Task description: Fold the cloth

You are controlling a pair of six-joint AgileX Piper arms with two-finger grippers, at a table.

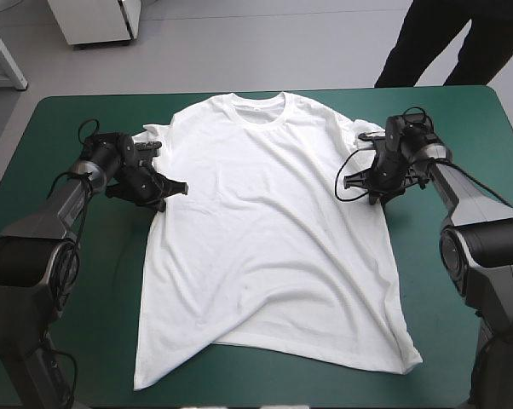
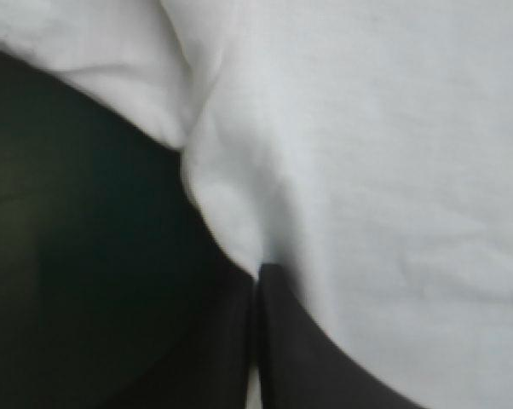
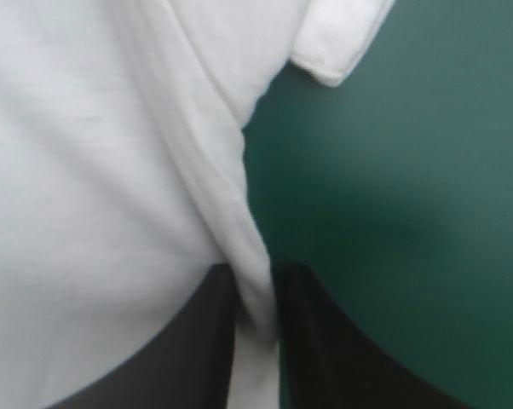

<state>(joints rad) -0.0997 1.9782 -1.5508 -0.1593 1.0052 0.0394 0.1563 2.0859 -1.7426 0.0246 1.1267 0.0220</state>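
Nearest me, the hem of the T-shirt (image 1: 265,230) lies uneven just short of the desk's (image 1: 60,136) near edge. The garment is spread flat, front up, its long axis running from near edge to far edge.

Midway along it, my left end effector (image 1: 167,189) is closed on a pinch of the side seam under the sleeve on the desk's left side. My right end effector (image 1: 359,181) is closing on a fold of cloth under the opposite sleeve.

The T-shirt lies between the two, inward of each; neither arm is the nearer.

Farthest off, the collar sits close to the far edge.

Count: one T-shirt, two end effectors, both engaged.

Judgement: the coming fold turns on carrying these two grips along the long axis.
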